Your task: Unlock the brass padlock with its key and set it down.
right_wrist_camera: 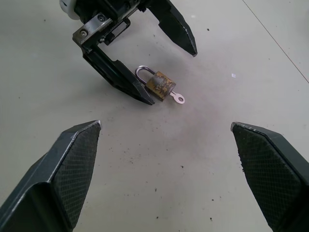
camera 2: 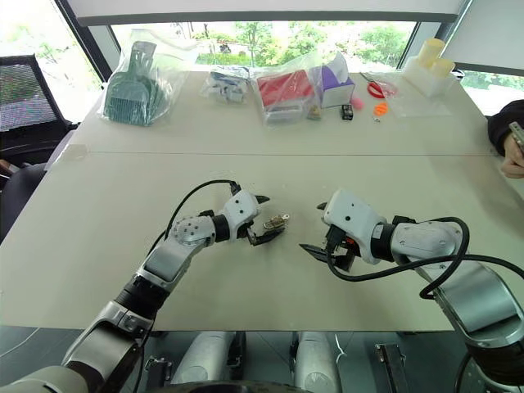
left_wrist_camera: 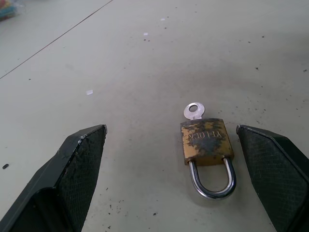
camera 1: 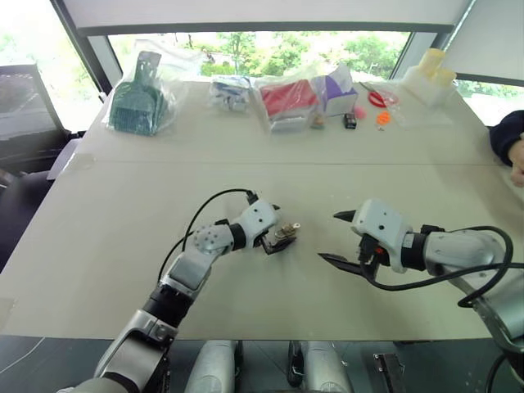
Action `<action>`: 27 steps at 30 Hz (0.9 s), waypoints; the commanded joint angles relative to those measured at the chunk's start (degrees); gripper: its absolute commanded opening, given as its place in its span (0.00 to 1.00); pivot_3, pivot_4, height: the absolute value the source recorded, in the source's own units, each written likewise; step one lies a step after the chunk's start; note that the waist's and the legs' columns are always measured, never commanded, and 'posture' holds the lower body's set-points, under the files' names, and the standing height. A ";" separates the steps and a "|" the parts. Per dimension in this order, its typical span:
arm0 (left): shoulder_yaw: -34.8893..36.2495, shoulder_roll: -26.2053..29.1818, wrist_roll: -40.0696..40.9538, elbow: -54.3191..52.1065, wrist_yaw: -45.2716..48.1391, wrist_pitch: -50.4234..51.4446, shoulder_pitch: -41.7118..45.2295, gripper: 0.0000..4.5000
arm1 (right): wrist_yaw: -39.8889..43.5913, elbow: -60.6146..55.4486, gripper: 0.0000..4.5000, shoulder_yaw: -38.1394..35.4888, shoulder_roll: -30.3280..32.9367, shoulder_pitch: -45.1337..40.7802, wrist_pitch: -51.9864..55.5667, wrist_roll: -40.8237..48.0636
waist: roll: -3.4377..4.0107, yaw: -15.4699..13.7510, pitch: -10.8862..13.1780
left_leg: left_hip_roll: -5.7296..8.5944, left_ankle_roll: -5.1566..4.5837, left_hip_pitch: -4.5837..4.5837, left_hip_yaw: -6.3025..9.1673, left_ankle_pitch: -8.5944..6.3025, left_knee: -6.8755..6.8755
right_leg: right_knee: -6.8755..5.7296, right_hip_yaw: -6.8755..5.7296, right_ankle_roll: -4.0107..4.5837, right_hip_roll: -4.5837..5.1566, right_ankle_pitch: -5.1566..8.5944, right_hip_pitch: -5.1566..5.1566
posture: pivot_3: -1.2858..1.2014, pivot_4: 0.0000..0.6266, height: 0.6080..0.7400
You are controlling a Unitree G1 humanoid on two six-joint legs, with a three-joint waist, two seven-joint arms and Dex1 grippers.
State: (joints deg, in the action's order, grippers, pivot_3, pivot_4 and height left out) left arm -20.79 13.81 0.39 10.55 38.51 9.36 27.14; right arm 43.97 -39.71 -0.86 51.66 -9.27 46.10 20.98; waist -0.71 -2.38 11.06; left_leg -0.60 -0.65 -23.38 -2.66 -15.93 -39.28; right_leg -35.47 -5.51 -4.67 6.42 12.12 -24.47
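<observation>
A worn brass padlock (left_wrist_camera: 206,141) is seen, its yellowish body blotched with dark tarnish, its shackle bright, smooth, polished metal. A shiny silver key (left_wrist_camera: 194,110) is seated in it. The table (left_wrist_camera: 145,72) is shown as matt and pale, speckled with fine dark grit. The left gripper (right_wrist_camera: 159,53) fingers are given as black, with cross-hatched, rough pads (left_wrist_camera: 82,169); the same knurled texture is shown on the right gripper (camera 1: 337,237). Far off, glossy clear plastic bags (camera 1: 282,102) are caught glinting.
</observation>
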 commanded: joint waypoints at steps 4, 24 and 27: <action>-0.20 0.84 -1.71 0.03 -0.11 1.99 -0.84 0.71 | -0.10 -0.08 1.00 -0.13 0.45 -1.81 -1.41 -0.37 | 0.00 0.07 -0.01 | 0.00 0.00 0.00 0.00 0.00 0.00 | 0.00 0.00 0.01 0.00 0.00 0.00 | 0.52 0.24 1.00; 9.38 22.67 12.98 -1.07 34.04 -1.02 12.64 0.17 | -2.38 19.41 1.00 19.23 -7.66 -19.70 -29.87 -23.43 | 0.03 1.60 0.02 | -0.25 0.01 -0.13 -0.03 0.00 0.08 | 0.13 0.05 0.13 -0.43 -0.01 -0.16 | 0.52 0.24 1.00; 9.86 22.32 13.27 3.60 37.20 -2.73 16.95 0.17 | -4.72 23.81 1.00 21.94 -10.64 -23.40 -36.73 -29.07 | 0.00 1.66 0.03 | -0.20 -0.03 -0.15 -0.12 -0.03 0.08 | 0.17 0.10 0.01 -0.43 -0.05 -0.17 | 0.52 0.24 1.00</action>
State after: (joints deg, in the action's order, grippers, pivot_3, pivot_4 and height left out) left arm -12.24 36.09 12.60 12.28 73.66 8.36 40.66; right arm 41.34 -17.16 20.43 42.76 -29.61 14.52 -4.34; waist -0.70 -0.71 11.10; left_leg -0.73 -0.69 -23.54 -2.89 -15.96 -39.21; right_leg -35.31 -5.41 -4.68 5.97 12.07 -24.64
